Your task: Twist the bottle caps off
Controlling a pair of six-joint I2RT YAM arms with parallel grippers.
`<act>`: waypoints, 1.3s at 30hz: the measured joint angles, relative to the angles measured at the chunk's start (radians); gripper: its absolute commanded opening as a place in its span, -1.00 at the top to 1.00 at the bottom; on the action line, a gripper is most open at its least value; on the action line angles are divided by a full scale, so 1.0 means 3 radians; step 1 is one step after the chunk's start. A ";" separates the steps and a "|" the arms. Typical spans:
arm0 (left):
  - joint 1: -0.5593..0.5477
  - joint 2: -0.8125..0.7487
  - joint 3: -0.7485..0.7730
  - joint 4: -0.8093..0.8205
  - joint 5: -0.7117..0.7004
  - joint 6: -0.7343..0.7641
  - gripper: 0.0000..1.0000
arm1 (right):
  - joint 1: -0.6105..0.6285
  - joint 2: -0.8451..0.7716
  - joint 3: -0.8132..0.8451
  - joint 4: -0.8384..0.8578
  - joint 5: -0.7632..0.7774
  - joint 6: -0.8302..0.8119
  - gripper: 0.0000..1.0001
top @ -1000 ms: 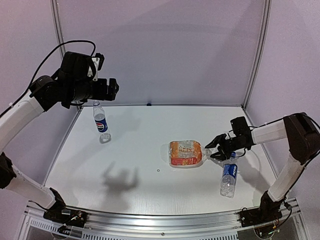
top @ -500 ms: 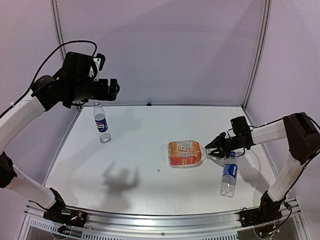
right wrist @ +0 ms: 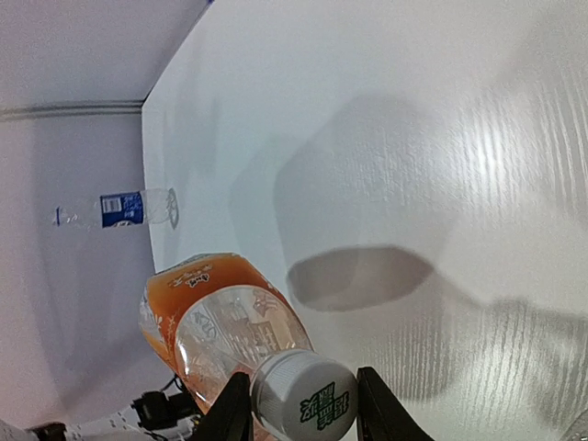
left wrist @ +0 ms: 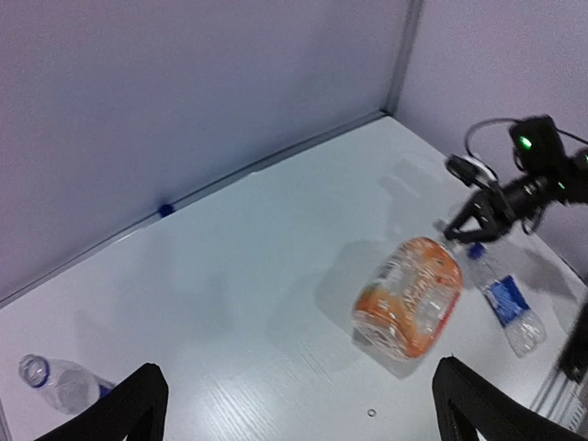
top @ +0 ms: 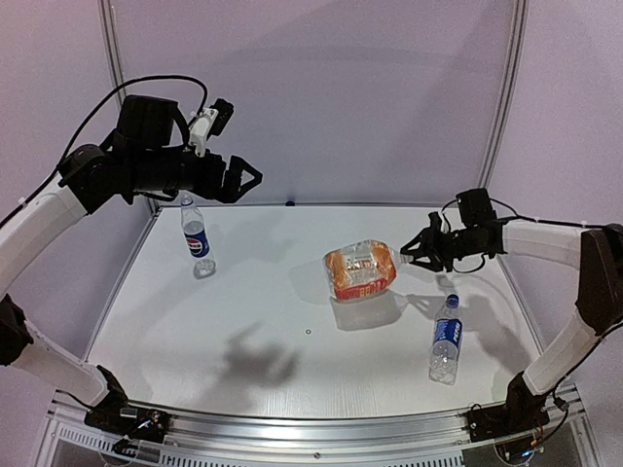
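Nearest me, a slim bottle (top: 445, 341) lies on the table (top: 273, 321), its blue cap (top: 454, 301) on. Beyond it, my right gripper (top: 414, 255) is clamped on the whitish cap (right wrist: 305, 397) of the orange-labelled bottle (top: 360, 269). It holds the bottle tilted and clear of the table, probably so the body can be gripped for twisting. Farther left, a second slim bottle (top: 197, 239) stands, its cap on. Above it, my left gripper (top: 243, 181) hangs wide open and empty. A small blue thing (top: 289, 203), perhaps a cap, sits at the far edge.
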 measured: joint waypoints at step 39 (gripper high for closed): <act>-0.0125 0.1439 0.1296 -0.0589 0.2951 0.0005 -0.72 | 0.1174 -0.0755 0.1593 -0.1116 0.0214 -0.2089 0.56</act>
